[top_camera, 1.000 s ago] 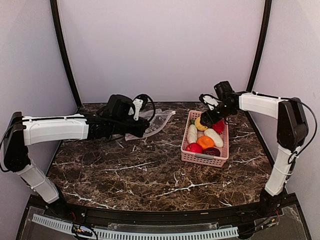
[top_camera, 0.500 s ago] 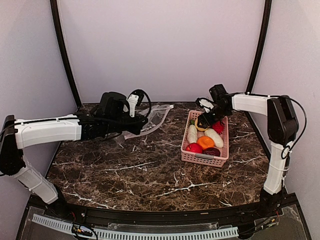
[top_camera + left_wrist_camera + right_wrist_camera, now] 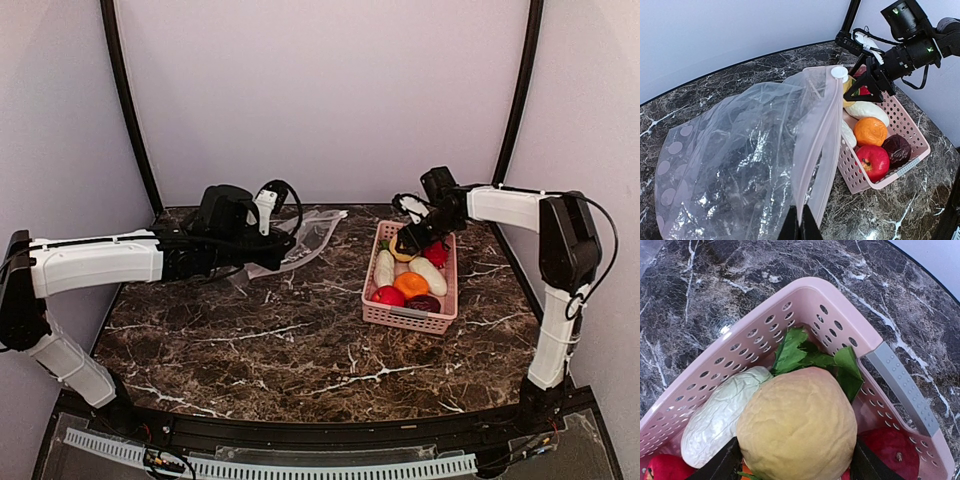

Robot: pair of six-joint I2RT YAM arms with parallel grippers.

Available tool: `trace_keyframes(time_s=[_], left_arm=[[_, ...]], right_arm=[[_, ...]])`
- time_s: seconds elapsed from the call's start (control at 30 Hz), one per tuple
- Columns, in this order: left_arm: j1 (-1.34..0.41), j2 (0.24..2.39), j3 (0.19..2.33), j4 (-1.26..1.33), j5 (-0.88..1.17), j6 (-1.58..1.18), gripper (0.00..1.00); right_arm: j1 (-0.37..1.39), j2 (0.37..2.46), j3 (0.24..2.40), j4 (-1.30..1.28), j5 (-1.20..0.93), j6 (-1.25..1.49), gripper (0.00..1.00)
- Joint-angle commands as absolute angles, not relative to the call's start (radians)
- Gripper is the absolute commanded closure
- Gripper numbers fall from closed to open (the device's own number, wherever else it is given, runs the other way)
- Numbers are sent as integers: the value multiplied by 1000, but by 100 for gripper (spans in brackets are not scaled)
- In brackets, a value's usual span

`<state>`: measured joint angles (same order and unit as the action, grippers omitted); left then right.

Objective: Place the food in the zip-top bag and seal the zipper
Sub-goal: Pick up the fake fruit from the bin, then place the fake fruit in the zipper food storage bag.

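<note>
Left gripper [image 3: 800,226] pinched tight on the bag [image 3: 735,160] right at its zipper [image 3: 822,135], mouth held up near the far edge, left of centre; right gripper [image 3: 792,465] clamped round the yellow fruit [image 3: 797,425] at the pink basket's [image 3: 805,295] far end, right side; orange [image 3: 870,131] and apple [image 3: 872,162] lie inside.

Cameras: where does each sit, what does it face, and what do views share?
Top external: above, behind the bases, looking down; both arms show.
Left wrist: looks past the left gripper, pinching the zip-top bag, toward the basket.
Right wrist: looks down into basket; right gripper holds the yellow fruit.
Shared: all three show the basket.
</note>
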<state>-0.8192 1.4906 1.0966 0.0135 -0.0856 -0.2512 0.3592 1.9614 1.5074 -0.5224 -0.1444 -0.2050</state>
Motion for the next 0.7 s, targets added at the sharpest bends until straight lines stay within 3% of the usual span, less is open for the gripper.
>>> trace_keyframes(time_s=[0.0, 0.37, 0.67], left_arm=[[-818, 1473, 1078, 22, -71, -275, 99], [-766, 1524, 1084, 93, 104, -352, 99], [-750, 1535, 1094, 172, 186, -430, 99]], right_arm=[[357, 1798, 1492, -534, -207, -220, 55], [520, 1586, 1499, -649, -609, -252, 57], [610, 1703, 1659, -664, -832, -162, 58]])
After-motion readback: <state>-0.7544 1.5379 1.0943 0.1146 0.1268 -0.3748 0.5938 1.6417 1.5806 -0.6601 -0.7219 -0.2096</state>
